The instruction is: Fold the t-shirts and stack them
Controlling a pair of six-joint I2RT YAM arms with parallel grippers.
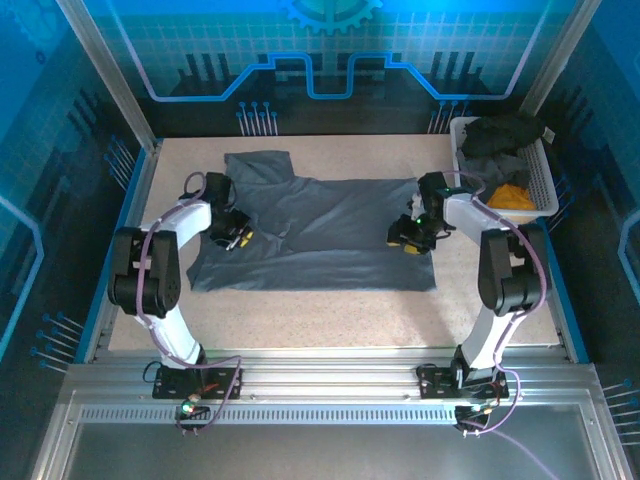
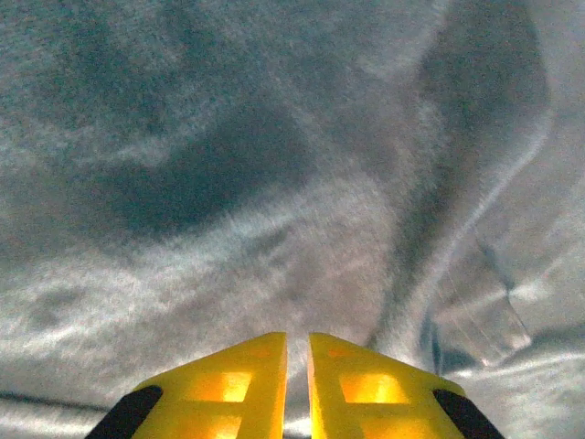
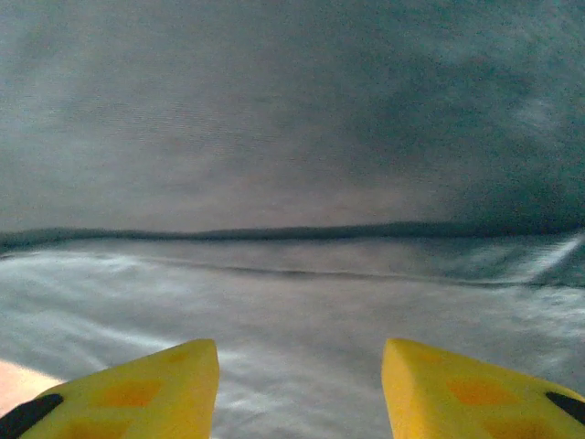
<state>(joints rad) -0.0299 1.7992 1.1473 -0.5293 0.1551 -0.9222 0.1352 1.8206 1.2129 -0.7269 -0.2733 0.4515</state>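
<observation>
A large dark slate-grey t-shirt (image 1: 330,225) lies spread across the table's middle, with one sleeve pointing to the far left. My left gripper (image 1: 238,240) rests on its left part. In the left wrist view the yellow fingers (image 2: 247,375) stand almost together, and my left gripper (image 2: 297,337) holds none of the wrinkled grey cloth (image 2: 274,137). My right gripper (image 1: 408,243) sits at the shirt's right edge. It is open (image 3: 300,346), its fingertips wide apart just above flat grey cloth (image 3: 292,293), with a fold line running across beyond them.
A white lattice basket (image 1: 545,170) at the far right corner holds a black t-shirt (image 1: 505,130), a lighter grey one (image 1: 495,165) and an orange-yellow one (image 1: 510,197). Bare speckled tabletop (image 1: 320,315) runs along the near side. Metal frame posts stand at the far corners.
</observation>
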